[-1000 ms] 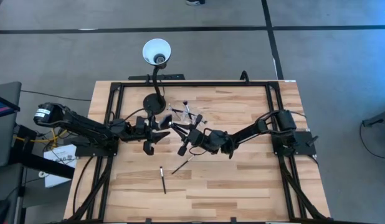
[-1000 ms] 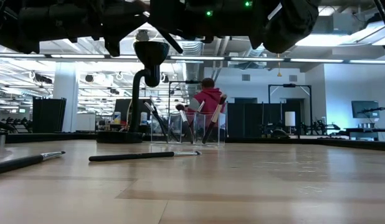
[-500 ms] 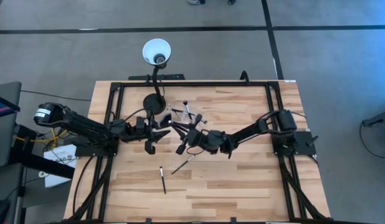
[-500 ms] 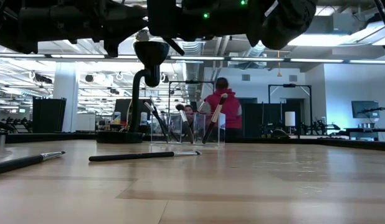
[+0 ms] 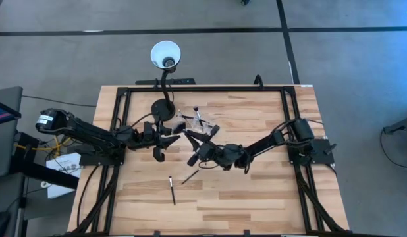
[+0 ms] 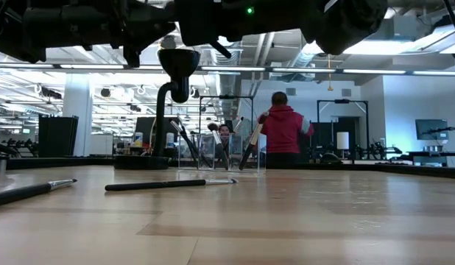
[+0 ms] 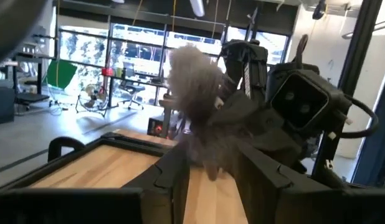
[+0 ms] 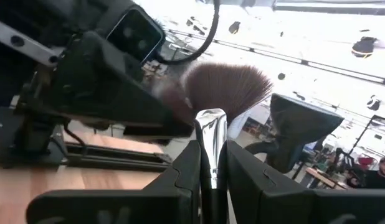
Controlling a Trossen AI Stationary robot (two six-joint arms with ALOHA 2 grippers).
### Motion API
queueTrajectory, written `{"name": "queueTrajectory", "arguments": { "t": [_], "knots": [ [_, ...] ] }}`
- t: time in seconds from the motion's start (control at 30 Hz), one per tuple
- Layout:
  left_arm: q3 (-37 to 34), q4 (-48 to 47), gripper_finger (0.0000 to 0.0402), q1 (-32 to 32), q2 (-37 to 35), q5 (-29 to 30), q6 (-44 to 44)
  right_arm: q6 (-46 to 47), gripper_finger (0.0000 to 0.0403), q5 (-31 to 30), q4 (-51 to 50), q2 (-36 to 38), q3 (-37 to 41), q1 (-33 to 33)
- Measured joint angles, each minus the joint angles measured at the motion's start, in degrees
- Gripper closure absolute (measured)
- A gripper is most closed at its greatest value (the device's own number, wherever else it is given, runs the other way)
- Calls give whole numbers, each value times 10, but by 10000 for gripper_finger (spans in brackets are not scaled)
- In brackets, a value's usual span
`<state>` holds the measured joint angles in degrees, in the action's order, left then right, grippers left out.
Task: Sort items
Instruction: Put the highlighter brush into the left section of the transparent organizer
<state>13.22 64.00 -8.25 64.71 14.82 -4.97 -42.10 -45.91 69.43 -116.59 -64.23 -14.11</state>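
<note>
Right gripper (image 5: 194, 146) hanging above mid-table, fingers (image 8: 186, 168) clamping the silvery ferrule of a fan-headed brush (image 8: 212, 99), bristles fanning out toward the left gripper (image 5: 165, 139). Left gripper facing it from just beside, fingers (image 7: 177, 168) standing parted around those bristles without visibly pinching them. Two more brushes lying loose on the wooden table (image 5: 256, 191): one (image 5: 172, 189) near the front edge, another (image 5: 192, 176) slanting just under the right arm. Remaining brushes (image 6: 185, 143) standing tilted in the clear organizer (image 6: 220, 151) toward the back, beside the lamp (image 5: 165, 56) base. Person in a red top (image 6: 283, 132) standing beyond the table
</note>
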Motion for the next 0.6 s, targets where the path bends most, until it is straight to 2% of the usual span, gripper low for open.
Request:
{"name": "queueTrajectory", "arguments": {
  "t": [0.13, 0.27, 0.4, 0.6],
  "knots": [
    [0, -1, 286, -9, 0, -1, -4, -35, 356, -20, 62, -1, 0, 10],
    [0, -1, 286, -16, 0, -1, -1, -33, 356, 1, 94, 1, 0, 12],
    [-1, 9, 286, -12, 0, 14, 11, 29, 356, 60, 56, 1, 0, 10],
    [-1, 27, 286, -11, 0, 10, 58, 108, 356, 69, -5, 1, 0, 23]
  ]
}}
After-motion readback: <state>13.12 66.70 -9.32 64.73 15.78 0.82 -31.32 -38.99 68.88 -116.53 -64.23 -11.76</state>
